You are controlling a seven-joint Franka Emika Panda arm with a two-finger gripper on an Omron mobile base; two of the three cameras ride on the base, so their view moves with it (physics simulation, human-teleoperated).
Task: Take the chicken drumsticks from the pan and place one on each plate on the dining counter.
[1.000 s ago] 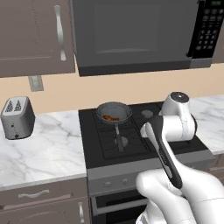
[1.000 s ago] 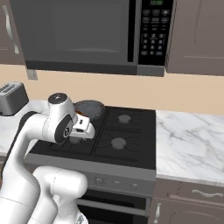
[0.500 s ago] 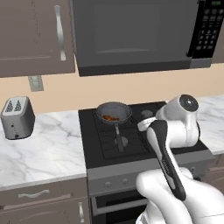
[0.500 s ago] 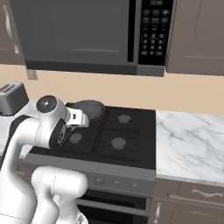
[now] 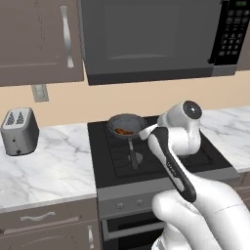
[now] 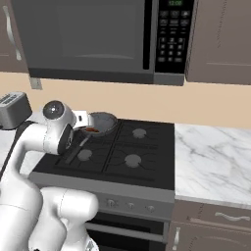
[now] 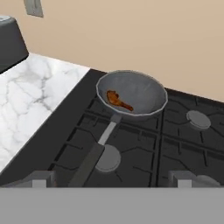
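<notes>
My pincer (image 7: 111, 181) gapes released; diving carelessly, I could clip the pan (image 7: 131, 92) rim and miss the chicken drumsticks (image 7: 117, 100).

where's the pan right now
The pan sits on the stove's back-left burner, under the microwave, with its handle pointing toward the front; the toaster stands on the counter to its left.

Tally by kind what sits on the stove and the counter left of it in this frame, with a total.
pan: 1, on the stove's rear left burner
chicken drumsticks: an orange-brown clump inside the pan; separate pieces cannot be told apart, counted as 1
toaster: 1, on the marble counter
Total: 3
</notes>
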